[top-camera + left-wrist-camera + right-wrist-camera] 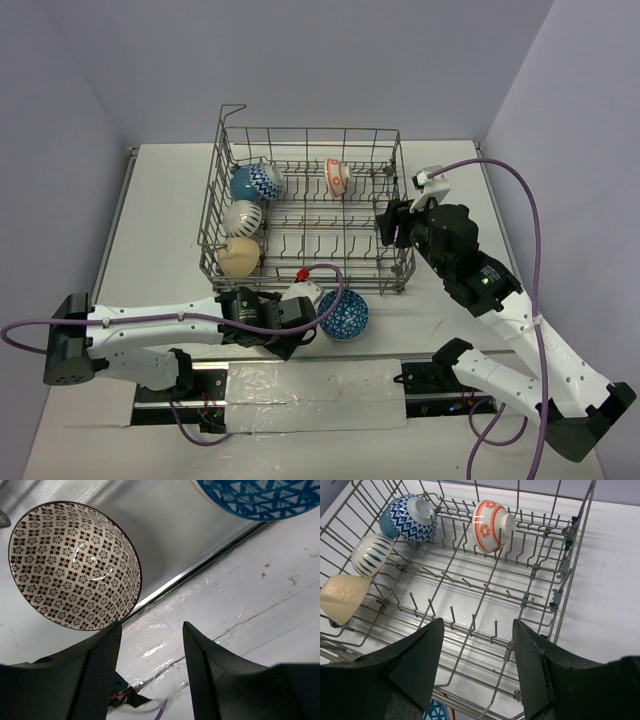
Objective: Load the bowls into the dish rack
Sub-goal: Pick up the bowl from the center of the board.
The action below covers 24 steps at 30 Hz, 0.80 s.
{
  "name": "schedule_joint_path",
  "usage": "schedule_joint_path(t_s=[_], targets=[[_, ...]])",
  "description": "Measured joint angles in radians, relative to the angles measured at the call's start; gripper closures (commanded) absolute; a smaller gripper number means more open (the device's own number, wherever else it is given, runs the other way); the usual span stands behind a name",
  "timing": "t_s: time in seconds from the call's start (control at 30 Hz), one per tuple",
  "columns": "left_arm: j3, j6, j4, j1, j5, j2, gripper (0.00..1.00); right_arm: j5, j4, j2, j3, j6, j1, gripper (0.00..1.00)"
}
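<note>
The grey wire dish rack (383, 272) stands mid-table and holds a blue patterned bowl (255, 182), a white striped bowl (243, 216), a cream bowl (239, 256) and an orange-and-white bowl (336, 177). In front of it on the table lie a blue triangle-patterned bowl (343, 314) and a bowl with a red-brown pattern inside (75, 565). My left gripper (152, 635) is open beside that red-brown bowl, with nothing between its fingers. My right gripper (477, 627) hangs open and empty over the rack's right side (555, 587).
A taped strip (310, 395) and a metal rail (200, 565) run along the near table edge under the left gripper. Purple cables (520, 200) loop off both arms. Upright tines (470, 620) fill the rack's floor.
</note>
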Motion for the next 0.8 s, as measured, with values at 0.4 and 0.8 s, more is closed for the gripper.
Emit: schedule_joint_path(t_s=[0.4, 0.8], targets=[[-0.01, -0.067, 0.013, -0.051, -0.053, 0.179, 0.43, -0.02, 0.0, 0.0, 0.0, -0.007, 0.0, 0.35], [-0.003, -0.107, -0.001, -0.053, -0.127, 0.199, 0.43, -0.036, 0.0, 0.0, -0.001, -0.01, 0.0, 0.35]])
